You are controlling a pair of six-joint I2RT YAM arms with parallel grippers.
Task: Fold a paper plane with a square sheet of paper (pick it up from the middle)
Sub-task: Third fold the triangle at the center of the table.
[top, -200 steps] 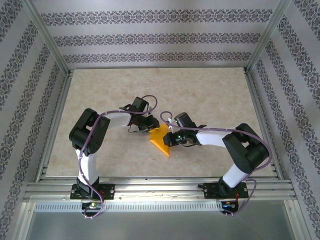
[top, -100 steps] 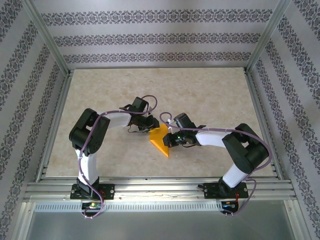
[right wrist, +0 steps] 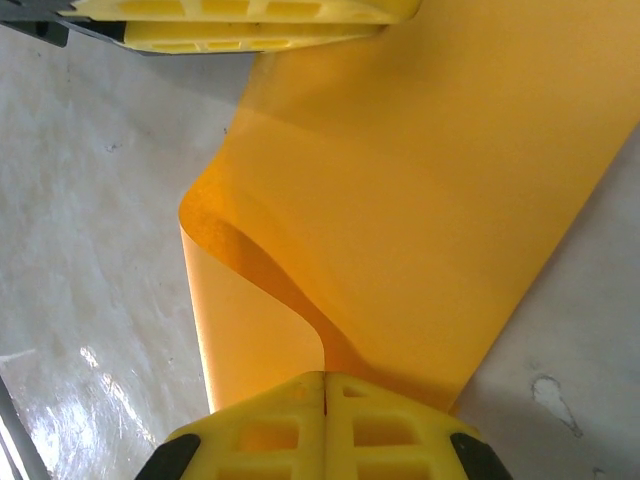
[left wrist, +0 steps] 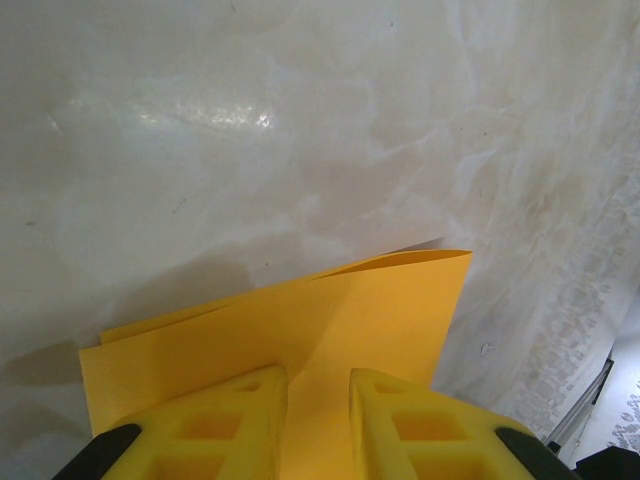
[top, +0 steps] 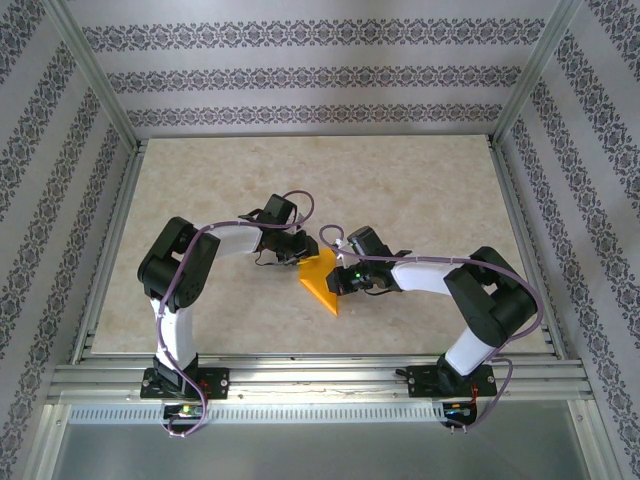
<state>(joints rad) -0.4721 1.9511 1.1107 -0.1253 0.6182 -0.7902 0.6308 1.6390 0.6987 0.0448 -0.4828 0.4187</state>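
The square sheet of paper (top: 322,281), bright orange, lies partly folded at the table's middle between both grippers and looks like a pointed wedge from above. My right gripper (right wrist: 325,385) is shut on the near edge of a curled-over flap of the sheet (right wrist: 430,180). My left gripper (left wrist: 318,400) sits low over the sheet (left wrist: 380,310), its yellow fingers (left wrist: 235,410) a narrow gap apart with orange paper showing between them. Seen from the right wrist, the left fingers (right wrist: 240,20) rest at the sheet's far edge. From above, the left gripper (top: 305,258) and right gripper (top: 338,281) face each other across the paper.
The table top (top: 420,190) is pale marbled stone with a metal rail (top: 320,372) along the near edge. Patterned walls (top: 300,80) close in the back and both sides. Purple cables loop over each arm.
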